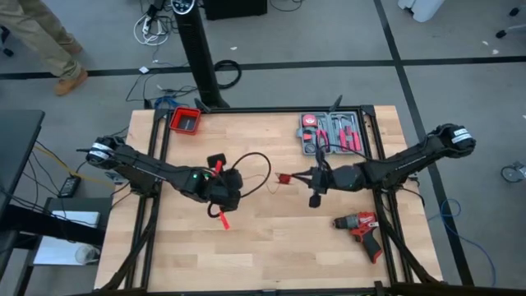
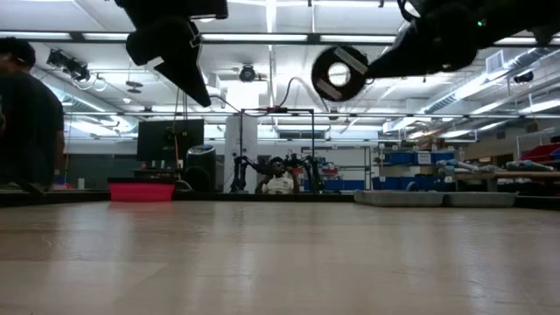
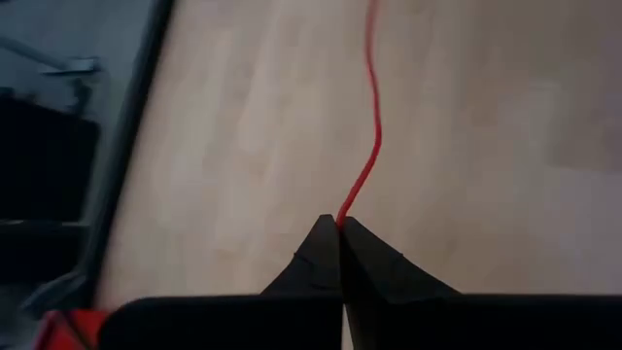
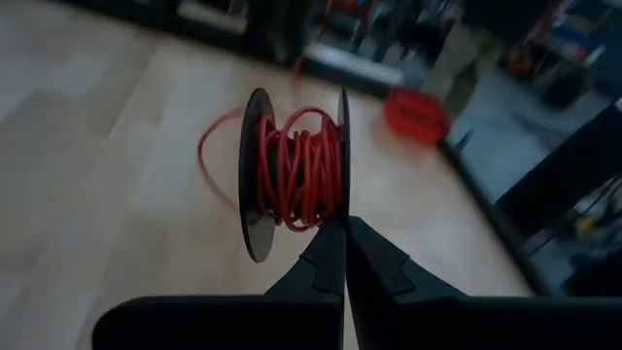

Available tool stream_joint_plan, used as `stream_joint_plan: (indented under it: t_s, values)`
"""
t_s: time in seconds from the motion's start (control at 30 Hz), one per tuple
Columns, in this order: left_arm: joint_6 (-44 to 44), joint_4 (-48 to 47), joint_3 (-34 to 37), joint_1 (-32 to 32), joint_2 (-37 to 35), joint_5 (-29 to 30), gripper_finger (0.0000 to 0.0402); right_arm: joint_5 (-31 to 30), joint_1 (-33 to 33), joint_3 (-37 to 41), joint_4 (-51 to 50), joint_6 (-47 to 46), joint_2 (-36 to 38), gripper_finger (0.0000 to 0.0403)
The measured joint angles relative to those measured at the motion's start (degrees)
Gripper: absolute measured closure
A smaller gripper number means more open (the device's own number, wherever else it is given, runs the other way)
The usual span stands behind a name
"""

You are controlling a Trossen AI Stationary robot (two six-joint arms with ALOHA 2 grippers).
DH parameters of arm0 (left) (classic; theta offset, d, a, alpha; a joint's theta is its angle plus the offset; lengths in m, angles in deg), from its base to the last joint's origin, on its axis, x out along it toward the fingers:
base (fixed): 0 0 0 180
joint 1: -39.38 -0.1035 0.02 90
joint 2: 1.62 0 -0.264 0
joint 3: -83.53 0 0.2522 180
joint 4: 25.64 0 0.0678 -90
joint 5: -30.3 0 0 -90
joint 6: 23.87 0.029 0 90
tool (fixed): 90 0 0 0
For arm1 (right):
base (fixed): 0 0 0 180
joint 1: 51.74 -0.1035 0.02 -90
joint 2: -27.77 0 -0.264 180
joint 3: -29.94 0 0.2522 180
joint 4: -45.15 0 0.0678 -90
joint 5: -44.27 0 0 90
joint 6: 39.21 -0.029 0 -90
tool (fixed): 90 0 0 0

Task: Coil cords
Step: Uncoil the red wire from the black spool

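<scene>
The cord is a thin red wire wound on a small black-flanged spool (image 4: pixel 292 175), with a loose run (image 1: pixel 261 164) looping over the table's middle. My right gripper (image 4: pixel 343 222) is shut on the spool, mid-table (image 1: pixel 285 178) and well above the tabletop in the low view (image 2: pixel 337 74). My left gripper (image 3: pixel 340 222) is shut on the loose red wire (image 3: pixel 371 136), left of the middle (image 1: pixel 222 201), also raised (image 2: pixel 197 87). My left gripper pinches a single strand of the red wire (image 3: pixel 346 206) between its two fingertips. The wire runs away from the fingers over the tabletop, gently curved rather than taut. My right gripper pinches the rim of one spool flange (image 4: pixel 342 199) between its two fingertips, coming roughly level from the table's right side. The spool is lifted clear of the table, its flanges edge-on to the wrist camera and its red windings beside the fingers.
A red bin (image 1: pixel 186 121) stands at the far left. A tool tray (image 1: pixel 333 131) with red-handled tools stands at the far right. A red-black drill (image 1: pixel 362 228) lies at the near right. A person stands beyond the table's left (image 2: pixel 26 114).
</scene>
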Motion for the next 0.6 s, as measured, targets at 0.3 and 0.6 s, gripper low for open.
stream_joint_plan:
  t_s: [0.3,0.6]
  values:
    - [0.6,-8.5,-6.6,0.0,0.0,6.7,0.0401,-0.2,-0.7,0.0,-16.6,-9.1,0.0,0.0403]
    - [7.0,-5.4,-17.0,0.7,-0.1,2.9,0.0401,-13.4,4.2,0.0,-20.8,-10.6,-0.1,0.0403]
